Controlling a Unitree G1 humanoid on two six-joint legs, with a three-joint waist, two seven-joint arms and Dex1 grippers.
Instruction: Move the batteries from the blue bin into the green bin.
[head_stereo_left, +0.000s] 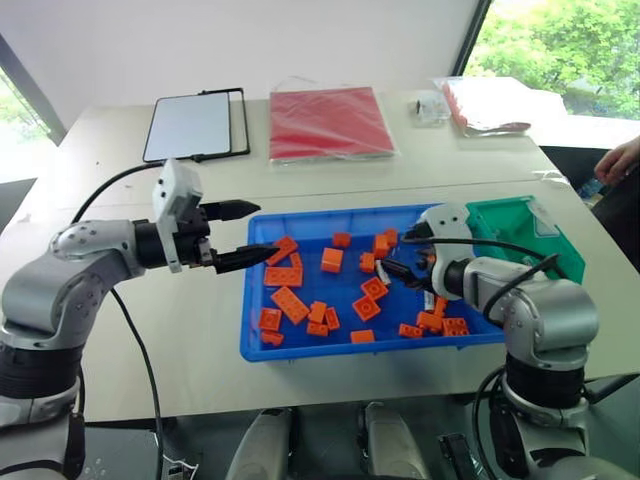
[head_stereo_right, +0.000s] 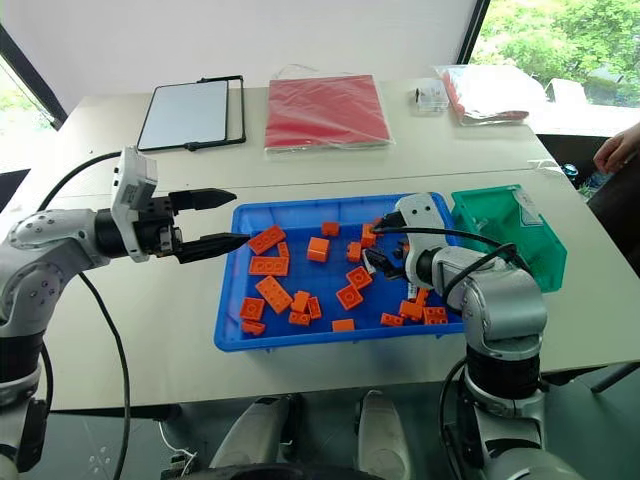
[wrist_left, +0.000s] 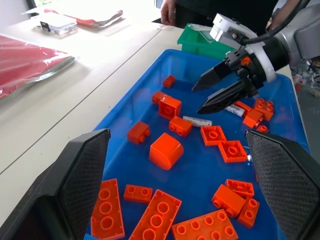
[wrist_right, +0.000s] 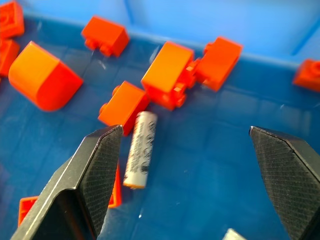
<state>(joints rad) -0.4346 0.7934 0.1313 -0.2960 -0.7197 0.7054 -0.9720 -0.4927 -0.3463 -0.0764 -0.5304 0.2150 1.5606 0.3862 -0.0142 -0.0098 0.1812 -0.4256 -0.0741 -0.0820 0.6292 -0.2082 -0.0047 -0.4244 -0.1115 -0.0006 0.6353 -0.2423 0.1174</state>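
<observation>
The blue bin (head_stereo_left: 330, 349) sits in the middle of the table, strewn with several orange bricks (head_stereo_left: 288, 303). Two batteries show among them: one silver-grey cylinder (wrist_left: 197, 120) lies beside a brick, and another (wrist_left: 234, 109) lies partly under my right gripper. The first battery (wrist_right: 140, 149) lies just ahead of my right gripper's left finger (wrist_right: 97, 170). My right gripper (wrist_left: 197, 100) hovers open over the right part of the blue bin, pointing left and slantwise down and holding nothing. My left gripper (head_stereo_left: 265, 230) stands open at the bin's left rim, empty. The green bin (head_stereo_left: 500, 222) touches the blue bin's far right corner.
At the back of the table lie a white board in a black frame (head_stereo_left: 190, 127), a red packet (head_stereo_left: 328, 122), a small clear packet (head_stereo_left: 430, 105) and a plastic bag (head_stereo_left: 485, 103). A person's hand (head_stereo_left: 618, 160) rests at the right edge.
</observation>
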